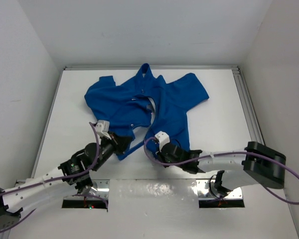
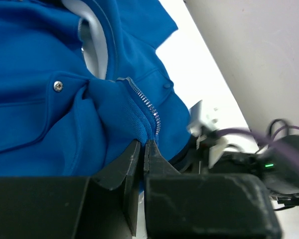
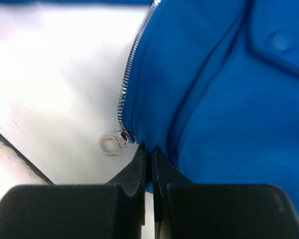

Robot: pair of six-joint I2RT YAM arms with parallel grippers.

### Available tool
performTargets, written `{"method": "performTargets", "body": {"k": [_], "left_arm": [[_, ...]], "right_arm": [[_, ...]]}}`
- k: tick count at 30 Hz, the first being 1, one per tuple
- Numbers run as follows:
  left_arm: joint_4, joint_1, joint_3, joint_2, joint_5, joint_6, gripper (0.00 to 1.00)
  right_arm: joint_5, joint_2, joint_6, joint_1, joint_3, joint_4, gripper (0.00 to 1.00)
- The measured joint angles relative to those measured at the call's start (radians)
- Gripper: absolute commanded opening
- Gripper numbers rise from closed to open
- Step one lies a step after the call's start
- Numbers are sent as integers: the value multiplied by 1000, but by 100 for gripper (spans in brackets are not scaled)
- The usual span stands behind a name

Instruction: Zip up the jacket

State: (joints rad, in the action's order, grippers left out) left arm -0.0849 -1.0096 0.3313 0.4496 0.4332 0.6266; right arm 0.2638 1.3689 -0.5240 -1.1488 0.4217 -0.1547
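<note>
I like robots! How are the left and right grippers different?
The left gripper pinches the jacket hem by zipper teeth with no pull showing; the right gripper pinches the hem next to a small ring pull. The left gripper's side is bunched up; the right gripper's side lies smoother. Both are shut on blue fabric.

**Blue jacket on a white counter**

It lies open and rumpled, collar toward the far edge (the front halves parted, bare surface showing between them). Beside the lower end of the zipper, a small pale ring rests on the top.
</note>
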Motion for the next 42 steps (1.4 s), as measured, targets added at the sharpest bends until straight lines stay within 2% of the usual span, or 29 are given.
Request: {"method": "performTargets", "body": {"k": [8, 13, 15, 30, 42], "left_arm": [[148, 0, -27, 112, -24, -2, 0], [246, 0, -21, 219, 3, -21, 0], [281, 0, -19, 253, 13, -35, 0], [496, 0, 2, 355, 30, -137, 0], [563, 0, 1, 391, -11, -155, 0]], "right_arm": [[169, -169, -3, 0, -72, -339, 0], [270, -197, -6, 1, -103, -568, 0], [290, -197, -14, 1, -114, -612, 0], [286, -204, -105, 1, -134, -658, 0], [283, -206, -132, 1, -134, -652, 0]]}}
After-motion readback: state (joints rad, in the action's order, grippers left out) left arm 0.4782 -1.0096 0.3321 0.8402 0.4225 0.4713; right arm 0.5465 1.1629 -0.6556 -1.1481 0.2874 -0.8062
